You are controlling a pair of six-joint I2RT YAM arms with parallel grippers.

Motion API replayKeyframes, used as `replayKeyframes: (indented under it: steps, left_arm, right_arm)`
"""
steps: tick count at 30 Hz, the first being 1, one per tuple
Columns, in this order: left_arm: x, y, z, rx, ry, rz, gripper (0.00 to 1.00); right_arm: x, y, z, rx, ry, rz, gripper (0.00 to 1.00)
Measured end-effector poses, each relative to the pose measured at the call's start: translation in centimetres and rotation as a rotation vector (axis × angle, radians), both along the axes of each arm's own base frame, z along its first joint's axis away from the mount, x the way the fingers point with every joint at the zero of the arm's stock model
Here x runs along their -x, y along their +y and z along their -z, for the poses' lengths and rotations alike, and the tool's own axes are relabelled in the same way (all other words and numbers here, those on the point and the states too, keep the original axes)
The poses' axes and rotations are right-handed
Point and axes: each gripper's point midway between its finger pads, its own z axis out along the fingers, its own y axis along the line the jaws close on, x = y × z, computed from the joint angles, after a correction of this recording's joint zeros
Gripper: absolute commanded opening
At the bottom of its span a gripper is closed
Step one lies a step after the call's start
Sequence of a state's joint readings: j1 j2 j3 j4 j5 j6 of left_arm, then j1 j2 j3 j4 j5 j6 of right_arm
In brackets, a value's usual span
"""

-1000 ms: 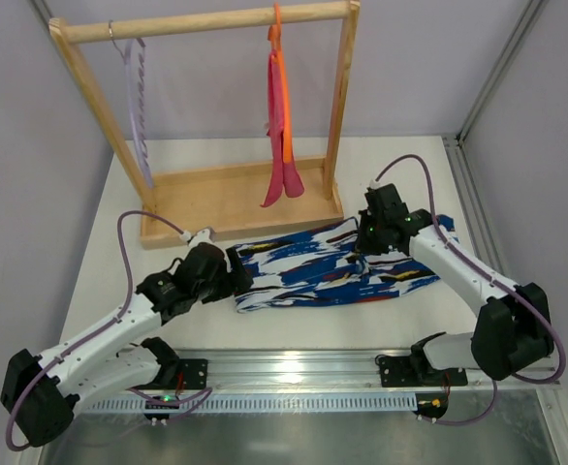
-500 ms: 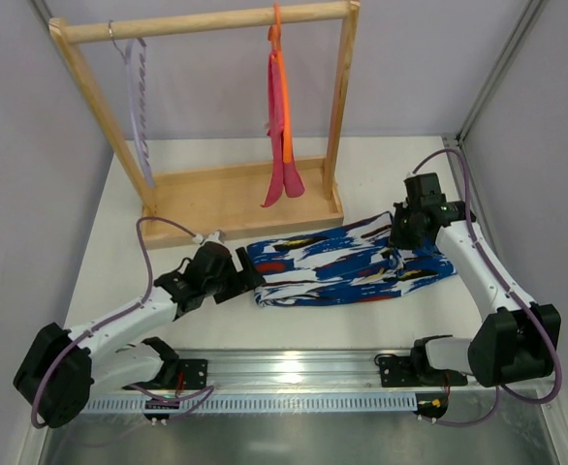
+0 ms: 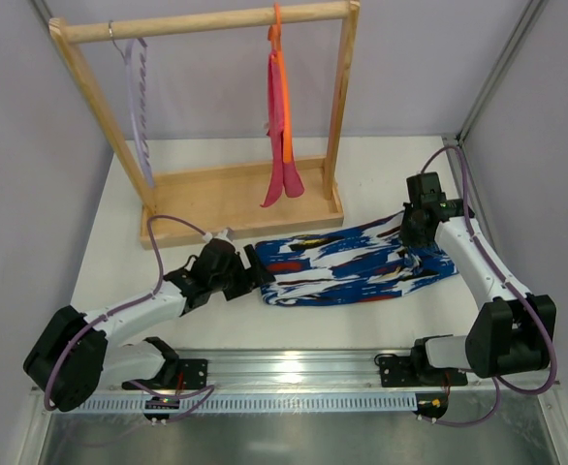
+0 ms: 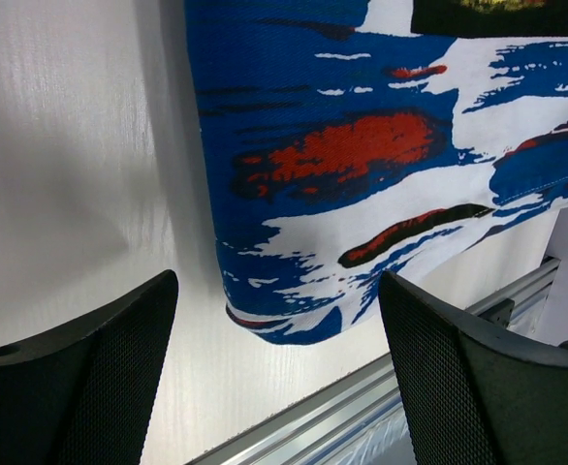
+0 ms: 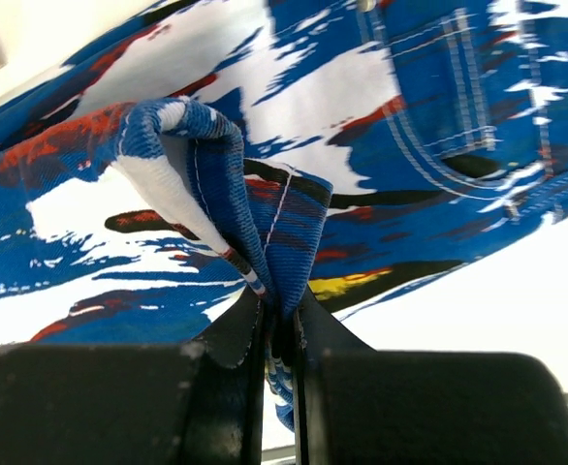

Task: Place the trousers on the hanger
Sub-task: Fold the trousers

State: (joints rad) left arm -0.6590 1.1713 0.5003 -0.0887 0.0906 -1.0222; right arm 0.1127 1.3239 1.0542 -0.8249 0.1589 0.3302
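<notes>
The blue, white, red and black trousers (image 3: pixel 352 266) lie folded, one end pinched in the right gripper (image 5: pixel 279 312), the other just ahead of the wide-spread left gripper (image 4: pixel 276 320); the lilac hanger (image 3: pixel 137 107) hangs well beyond.

A wooden clothes rack (image 3: pixel 236 199) stands at the far side of the white surface (image 3: pixel 381 179), with a flat base tray below and a round bar across the top. An orange hanger (image 3: pixel 276 34) hangs from the bar near the right post. It carries a plain pink cloth (image 3: pixel 282 160), whose ends hang down just over the tray. A metal rail (image 3: pixel 294 366) runs along the near edge.
</notes>
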Motion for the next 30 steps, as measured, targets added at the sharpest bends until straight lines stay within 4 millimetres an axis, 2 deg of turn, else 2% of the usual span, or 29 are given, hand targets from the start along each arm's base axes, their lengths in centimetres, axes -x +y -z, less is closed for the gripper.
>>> replayKeyframes:
  steps: [8,12,15,23,26,27,30]
  left_arm:
    - [-0.1,-0.2,0.3,0.001,0.005,0.003,0.84]
    - [-0.1,-0.4,1.0,-0.001,0.024,0.006,0.8]
    - [-0.1,-0.7,1.6,0.005,0.049,0.006,0.73]
    - [-0.6,-2.4,1.9,0.056,0.074,0.027,0.68]
    - [-0.8,-2.9,1.8,0.078,0.074,0.032,0.46]
    - [-0.9,-3.0,1.8,0.081,0.078,0.03,0.29]
    - [-0.9,-2.9,1.9,0.069,0.093,0.026,0.05]
  right_arm:
    - [0.2,-2.6,-0.2,0.121,-0.004,0.086,0.04]
    - [0.2,-3.4,-0.3,0.152,-0.006,0.106,0.04]
    - [0.2,-3.5,-0.3,0.15,-0.01,0.108,0.04]
    - [1.1,-2.5,0.3,0.088,-0.039,0.08,0.04]
    - [1.4,-2.2,0.6,0.072,-0.042,0.072,0.04]
    - [1.4,-2.1,0.7,0.064,-0.042,0.069,0.04]
    - [1.6,-1.6,1.1,0.038,-0.043,0.059,0.04]
